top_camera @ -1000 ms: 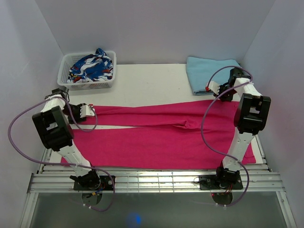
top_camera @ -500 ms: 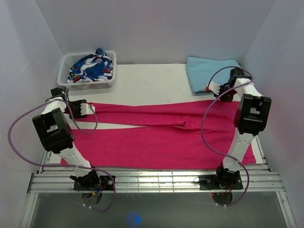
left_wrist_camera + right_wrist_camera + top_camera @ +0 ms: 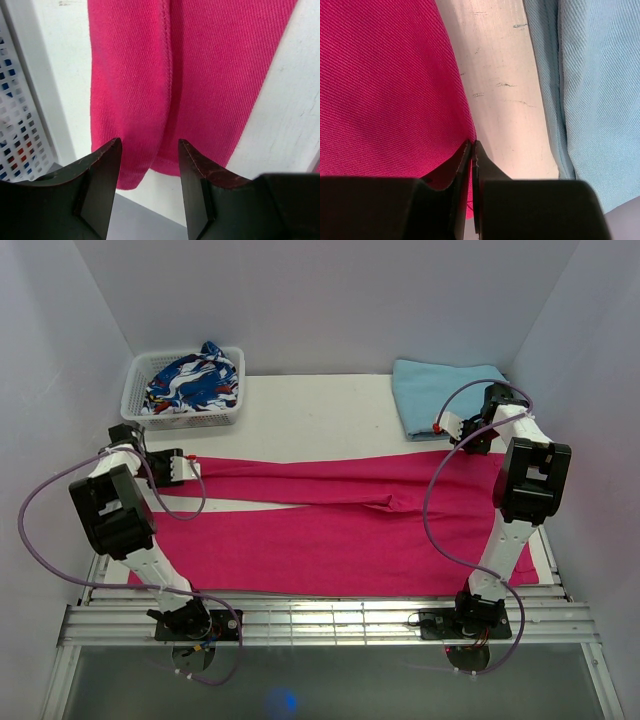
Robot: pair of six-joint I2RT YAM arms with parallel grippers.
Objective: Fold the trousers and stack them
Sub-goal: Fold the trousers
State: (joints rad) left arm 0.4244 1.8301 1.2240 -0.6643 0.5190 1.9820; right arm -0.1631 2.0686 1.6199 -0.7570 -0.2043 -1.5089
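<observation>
Pink trousers (image 3: 340,530) lie flat on the table (image 3: 310,420). Left gripper (image 3: 149,147) gapes astride the far cuff. Right gripper (image 3: 472,144) is closed at the waist edge. We fear it holds no cloth, so a lift skews.

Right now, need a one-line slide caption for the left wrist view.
Left gripper open over the hem of the bright magenta-pink fabric trousers, white plastic mesh basket at the left edge.

Whether the right claw (image 3: 472,145), tips pressed together, pinches the edge of the trousers (image 3: 385,90) cannot be told, because the fabric passes under it. The light blue cloth (image 3: 590,100) to its right runs off frame. The basket (image 3: 20,130) left of the left claw (image 3: 150,145) is cut off, its contents mere coloured specks.
</observation>
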